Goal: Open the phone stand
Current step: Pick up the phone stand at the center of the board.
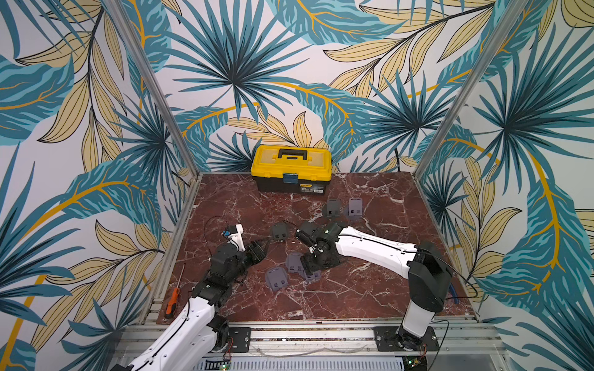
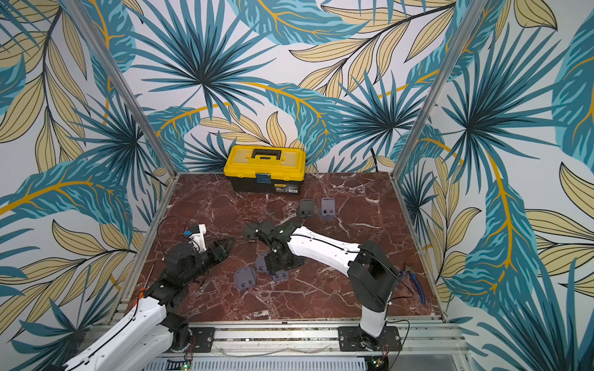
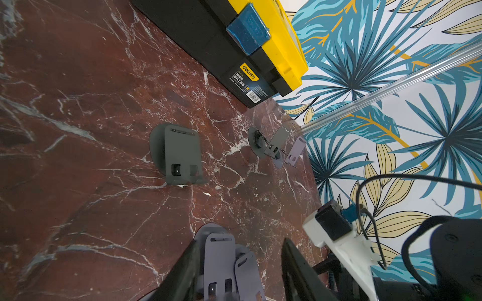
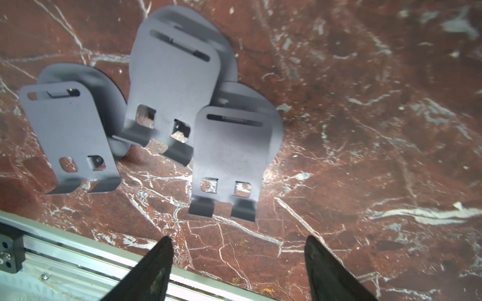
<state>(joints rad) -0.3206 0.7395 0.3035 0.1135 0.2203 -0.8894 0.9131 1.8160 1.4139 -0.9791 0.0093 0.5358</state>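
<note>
Both top views look down from high opposite the toolbox [image 1: 291, 167], covering the whole worktop [image 1: 369, 289]. Left wrist view faces the toolbox, low; right wrist view looks away from it, close over three phone stands [image 4: 227, 156].

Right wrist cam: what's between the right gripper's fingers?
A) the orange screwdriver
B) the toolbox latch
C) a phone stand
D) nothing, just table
D: in the right wrist view the right gripper has its fingers apart, with only the marble table and its rail showing between them. The three phone stands lie beyond the tips, clear of both.
</note>
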